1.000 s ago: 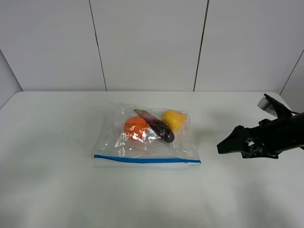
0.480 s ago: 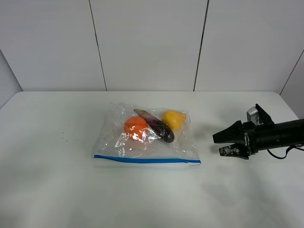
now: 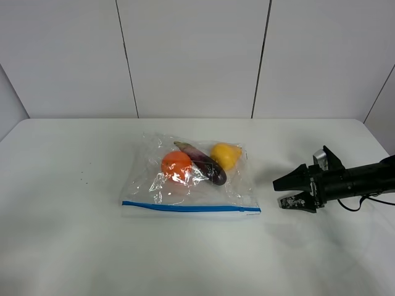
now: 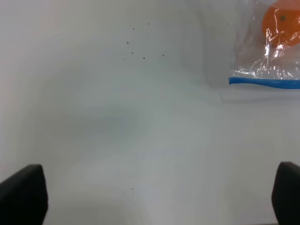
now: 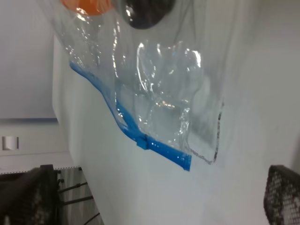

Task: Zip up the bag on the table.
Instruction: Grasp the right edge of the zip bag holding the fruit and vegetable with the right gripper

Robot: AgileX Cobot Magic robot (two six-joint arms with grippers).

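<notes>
The bag [image 3: 185,185] lies flat in the middle of the table [image 3: 62,246], clear plastic over an orange, a purple eggplant and a yellow fruit. Its blue zipper strip [image 3: 191,208] runs along the near edge. My right gripper [image 3: 277,193] hovers low just right of the bag's right end, open and empty, pointing at it. The right wrist view shows the bag [image 5: 164,89] and the zipper strip [image 5: 140,140] ahead of that gripper [image 5: 154,197]. My left gripper [image 4: 150,192] is open over bare table, with the bag's left corner [image 4: 267,70] off to one side. The exterior high view does not show it.
A few dark specks [image 3: 83,179] dot the table left of the bag. White wall panels [image 3: 191,55] stand behind the table's far edge. The right arm's cable [image 3: 370,200] trails near the table's right edge.
My right gripper has moved left toward the bag's right end, dropped lower and levelled out. The bag has not moved.
</notes>
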